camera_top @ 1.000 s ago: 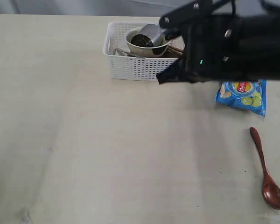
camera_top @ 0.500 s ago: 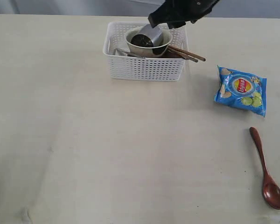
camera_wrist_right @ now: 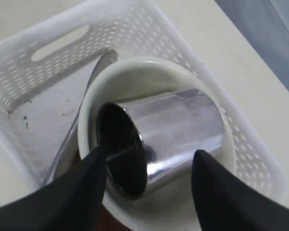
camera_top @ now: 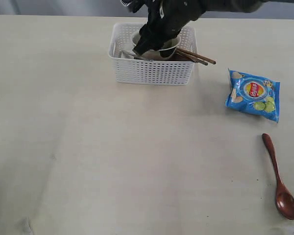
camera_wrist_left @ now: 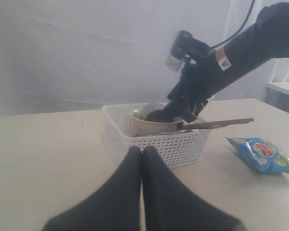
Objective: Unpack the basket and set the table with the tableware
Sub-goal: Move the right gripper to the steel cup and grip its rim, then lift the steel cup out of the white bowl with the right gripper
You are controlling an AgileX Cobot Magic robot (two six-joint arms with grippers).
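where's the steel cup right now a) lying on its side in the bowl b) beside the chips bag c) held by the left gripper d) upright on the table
a: the cup lies on its side inside the bowl, in the basket.

A large flat cream-beige tabletop (camera_top: 112, 166) with faint marks fills the exterior view under soft, even light. Beyond its far edge runs a dull grey band (camera_top: 63, 7). In the left wrist view a plain pale grey wall (camera_wrist_left: 77, 48) rises behind the tabletop, and a white ledge (camera_wrist_left: 285, 88) shows past its edge.
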